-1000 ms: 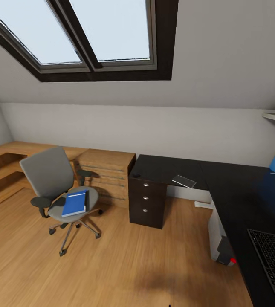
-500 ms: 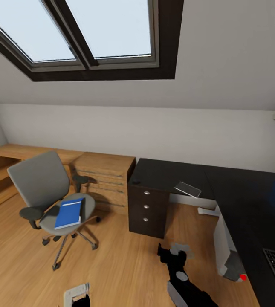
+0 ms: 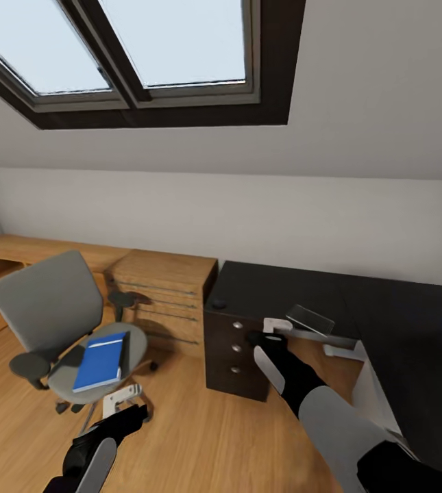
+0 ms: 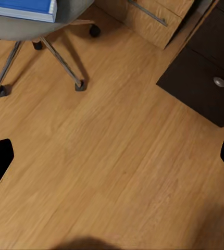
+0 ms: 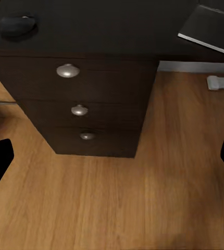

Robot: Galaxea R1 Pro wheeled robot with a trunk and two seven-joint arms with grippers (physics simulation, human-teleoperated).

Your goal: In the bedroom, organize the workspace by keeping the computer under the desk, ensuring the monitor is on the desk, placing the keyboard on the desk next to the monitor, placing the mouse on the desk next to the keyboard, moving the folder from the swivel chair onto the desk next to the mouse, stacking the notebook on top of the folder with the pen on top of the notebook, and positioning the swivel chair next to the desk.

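Observation:
The grey swivel chair (image 3: 56, 308) stands on the wood floor at the left, with the blue folder (image 3: 101, 361) flat on its seat. The black desk (image 3: 385, 322) runs along the right. A small dark mouse (image 3: 218, 302) sits on the desk's near left corner, and the thin notebook (image 3: 310, 318) lies further right. The pale computer (image 3: 370, 387) shows under the desk behind my right arm. My left gripper (image 3: 125, 400) hangs open above the floor in front of the chair. My right gripper (image 3: 268, 332) is open and faces the cabinet. Monitor and pen are out of view, and only a corner of the keyboard shows at the right edge.
A black three-drawer cabinet (image 3: 238, 349) stands under the desk's left end, seen close in the right wrist view with the mouse (image 5: 18, 25) above its drawers (image 5: 78, 109). A light wooden drawer chest (image 3: 169, 294) sits between chair and cabinet. Chair legs (image 4: 60, 62) spread over the floor.
The head camera has shifted, so the scene sits differently in the picture. Both arms have risen into view, the right gripper reaching up level with the cabinet top.

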